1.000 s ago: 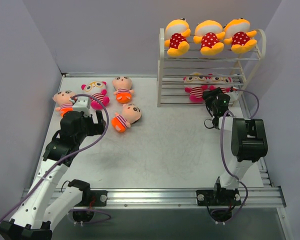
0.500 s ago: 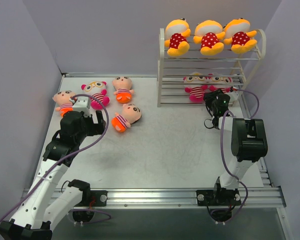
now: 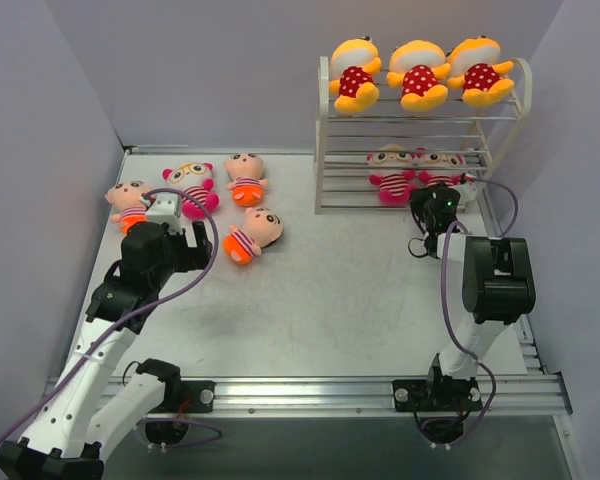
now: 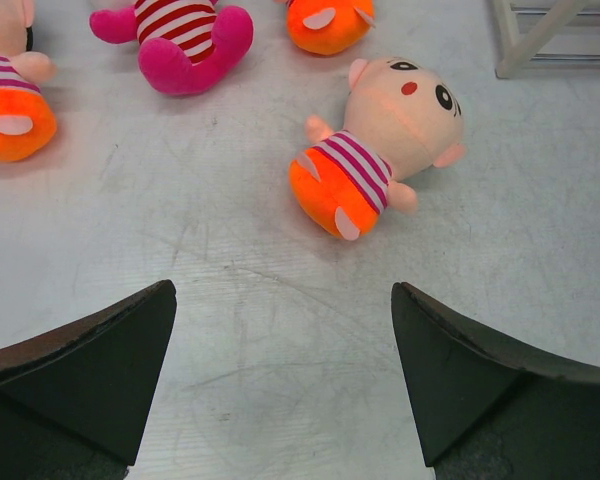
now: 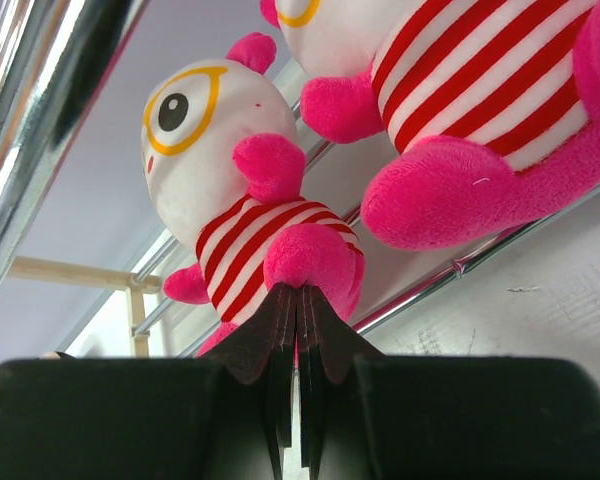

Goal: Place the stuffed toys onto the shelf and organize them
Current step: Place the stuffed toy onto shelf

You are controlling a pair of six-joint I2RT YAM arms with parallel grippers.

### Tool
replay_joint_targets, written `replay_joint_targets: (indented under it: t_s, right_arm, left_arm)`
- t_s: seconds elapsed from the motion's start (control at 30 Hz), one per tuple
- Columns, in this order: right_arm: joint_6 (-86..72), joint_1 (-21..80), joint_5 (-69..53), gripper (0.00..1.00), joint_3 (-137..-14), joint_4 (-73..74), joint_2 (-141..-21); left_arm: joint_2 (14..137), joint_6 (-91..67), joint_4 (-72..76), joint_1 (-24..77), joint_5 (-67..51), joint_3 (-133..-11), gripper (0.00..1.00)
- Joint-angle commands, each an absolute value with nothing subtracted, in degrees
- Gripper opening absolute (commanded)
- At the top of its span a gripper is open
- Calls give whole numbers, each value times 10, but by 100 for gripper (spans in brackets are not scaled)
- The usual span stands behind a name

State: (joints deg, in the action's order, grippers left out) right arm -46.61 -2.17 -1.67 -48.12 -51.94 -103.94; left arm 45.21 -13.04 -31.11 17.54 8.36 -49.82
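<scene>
The white wire shelf stands at the back right. Three yellow red-dotted stuffed toys sit on its top tier, and two pink-striped ones with glasses on a lower tier. My right gripper is shut in front of that tier. In the right wrist view its closed tips touch the pink foot of one striped toy, beside the other. My left gripper hangs open over bare table, just short of a peach-faced toy.
At the table's back left lie a pink-striped toy with glasses and two more peach-faced toys. A shelf leg shows at the upper right of the left wrist view. Purple walls enclose the table.
The right gripper's fingers have closed together in front of the lower tier. The left arm and all toys stay where they were.
</scene>
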Motion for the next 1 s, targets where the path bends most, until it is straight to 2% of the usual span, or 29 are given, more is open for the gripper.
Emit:
replay_joint_targets:
  t_s: [0.0, 0.43, 0.97]
  right_arm:
    - [-464, -22, -2, 0, -497, -525, -1022]
    - [-464, -22, -2, 0, -475, -510, -983]
    - [-472, -15, -3, 0, -457, -519, -990]
  left_arm:
    - [446, -125, -305, 178, 81, -500, 97]
    - [442, -126, -306, 178, 82, -499, 97]
    - [439, -125, -307, 179, 82, -500, 97]
